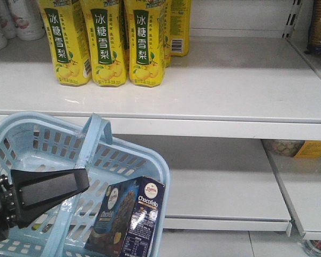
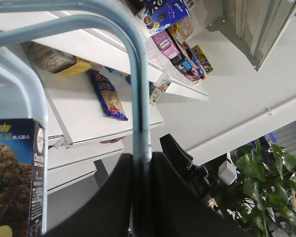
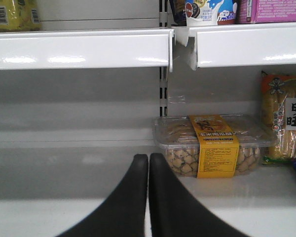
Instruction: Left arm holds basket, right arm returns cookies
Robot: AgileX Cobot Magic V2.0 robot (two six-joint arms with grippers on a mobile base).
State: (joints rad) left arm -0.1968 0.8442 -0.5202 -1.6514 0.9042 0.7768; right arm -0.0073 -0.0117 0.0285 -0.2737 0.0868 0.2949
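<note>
While the left hand [image 2: 141, 163] clamps its matte black wedge fingers [image 2: 108, 207] on the flat handle [image 2: 138, 98] of the basket [image 1: 43, 139], pale blue slotted plastic, the right hand [image 3: 148, 163] points level at a white shelf [image 3: 64, 170], its curved black fingers pressed together on nothing. Cookies [image 1: 134, 217], a glossy navy carton, stand tilted in the basket's 4 o'clock corner.

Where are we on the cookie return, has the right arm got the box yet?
Done: the left gripper is clamped on the handle of the basket. In hand: nothing; the right gripper is shut and empty, facing the lower shelf. Left: the cookies sit in the basket; grasping and shelving them remains.
</note>
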